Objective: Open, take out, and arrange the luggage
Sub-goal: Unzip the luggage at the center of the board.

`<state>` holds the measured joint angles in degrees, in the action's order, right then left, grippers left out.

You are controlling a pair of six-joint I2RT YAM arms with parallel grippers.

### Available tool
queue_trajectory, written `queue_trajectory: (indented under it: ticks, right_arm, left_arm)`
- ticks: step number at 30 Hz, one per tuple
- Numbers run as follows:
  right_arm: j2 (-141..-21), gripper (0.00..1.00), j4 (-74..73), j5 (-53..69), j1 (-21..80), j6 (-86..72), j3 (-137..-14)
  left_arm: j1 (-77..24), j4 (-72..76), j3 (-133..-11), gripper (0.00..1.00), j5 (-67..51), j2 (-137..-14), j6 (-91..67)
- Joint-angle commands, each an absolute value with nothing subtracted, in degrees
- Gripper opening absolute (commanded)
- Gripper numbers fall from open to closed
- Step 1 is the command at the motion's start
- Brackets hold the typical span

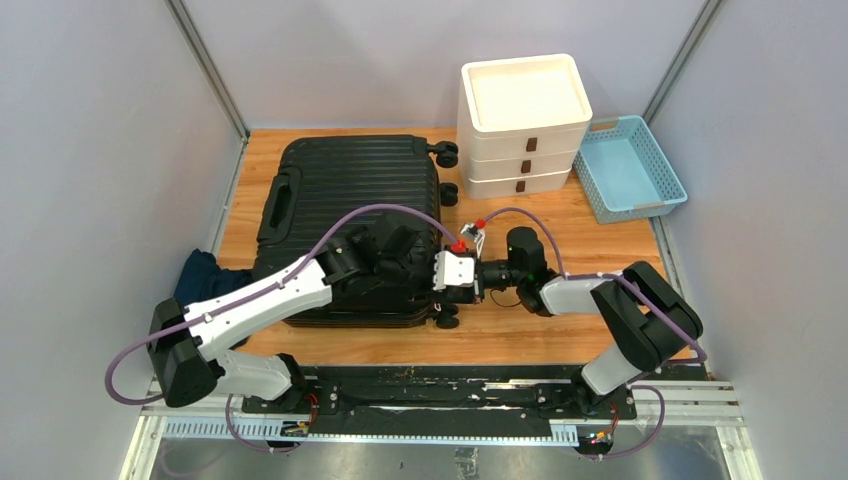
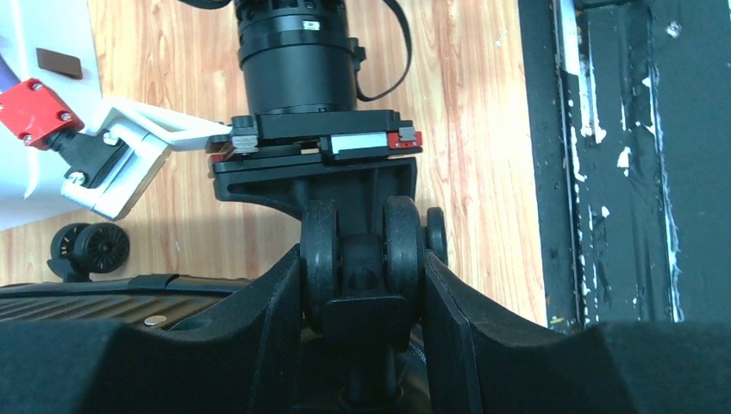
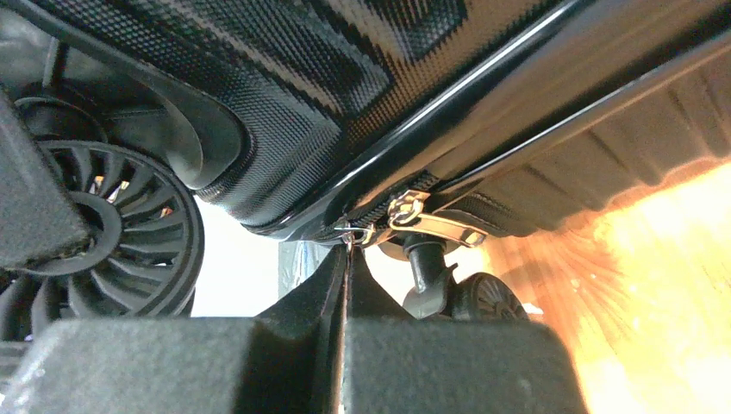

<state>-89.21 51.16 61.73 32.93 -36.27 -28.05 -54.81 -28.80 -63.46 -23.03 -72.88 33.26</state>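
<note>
- Large black ribbed hard-shell suitcase (image 1: 350, 200) lies flat on the left half of the wooden table (image 1: 580, 230), handle side left, wheels right.
- Left gripper (image 2: 362, 257) reaches over the shell to the near right corner; its fingers (image 2: 276, 302) are clamped around the black twin caster wheel (image 2: 403, 250), one against each side.
- Right gripper (image 3: 347, 259) comes in from the right, jaws pressed together, tips at the small silver zipper pull (image 3: 358, 233) on the seam; cannot tell if the pull is pinched.
- White three-drawer stacked unit (image 1: 522, 130) at back right, light-blue mesh basket (image 1: 668, 172) just beside it.
</note>
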Motion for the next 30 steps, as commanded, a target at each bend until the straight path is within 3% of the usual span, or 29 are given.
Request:
queue_trajectory:
  ticks: [1,11,17,30]
  right_arm:
    - [-86.1,0.00,45.8,62.3,32.4,-33.9,-26.4]
    - [-84.4,0.00,45.4,58.8,29.1,-39.5,-23.5]
    - [-87.2,0.00,43.8,59.4,29.1,-40.0,-25.2]
    - [-81.7,0.00,36.0,55.4,27.2,-37.3,-24.5]
  left_arm:
    - [-54.6,-4.3,-69.3,0.00,-23.2,-73.5,31.9]
    - [-54.6,6.3,-69.1,0.00,-15.9,-77.3,26.3]
    - [-54.6,8.8,-68.9,0.00,-14.3,-79.4,25.7]
    - [-54.6,10.2,-66.5,0.00,-13.3,-79.9,24.2]
